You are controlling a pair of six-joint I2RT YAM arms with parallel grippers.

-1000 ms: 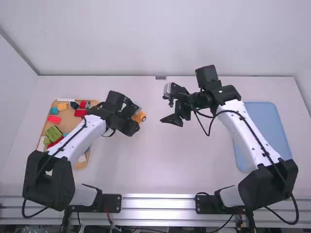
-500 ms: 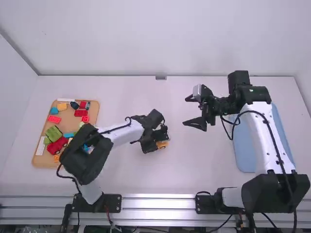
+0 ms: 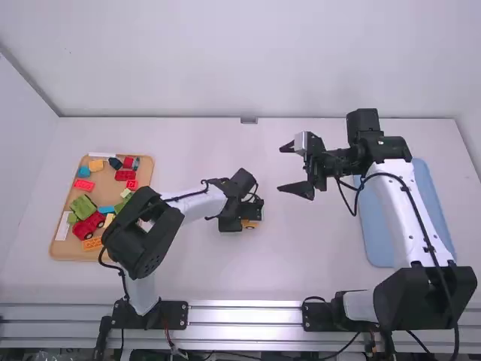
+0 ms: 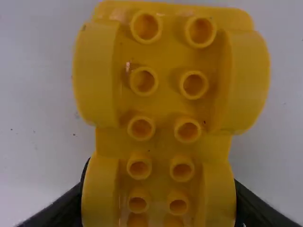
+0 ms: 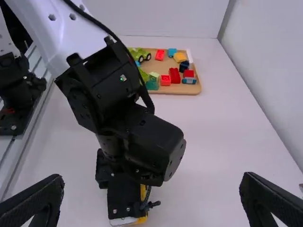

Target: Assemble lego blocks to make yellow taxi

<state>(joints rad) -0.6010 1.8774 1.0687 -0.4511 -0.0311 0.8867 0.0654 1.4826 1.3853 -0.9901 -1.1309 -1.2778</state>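
Starting at the left end of the worktop (image 3: pixel 188 271), the wooden tray (image 3: pixel 105 181) carries the loose blocks. Among these, the red car (image 3: pixel 89 224) should be treated as light, rigid plastic. Grip it across the body, clear of the wheels, which may roll under side load.

Right of the tray, near the middle, is the yellow car base (image 4: pixel 163 108), being released by the left gripper (image 3: pixel 251 213). Its fingers are opening on opposite sides of the base, by the curved side guards at one end. Whether the underside touches the worktop cannot be told.

Handling: the base is judged light, stiff and hard to break, but smooth. The rounded guards offer little flat contact, so an off-centre grip could let it twist. Take hold low on both long sides, apply even pressure and leave the hollow studs (image 4: pixel 144 81) exposed for the next block. Pressing a block on will call for firm, straight force; support the base flat beforehand, or it may tip in the grip.

Farther right, the right gripper (image 3: pixel 282 168) is empty, its fingers (image 5: pixel 270 197) wide apart. It is suited to taking a small block by two parallel walls. At the far right lies the blue tray (image 3: pixel 378 252), partly beneath the right arm (image 3: pixel 402 210).
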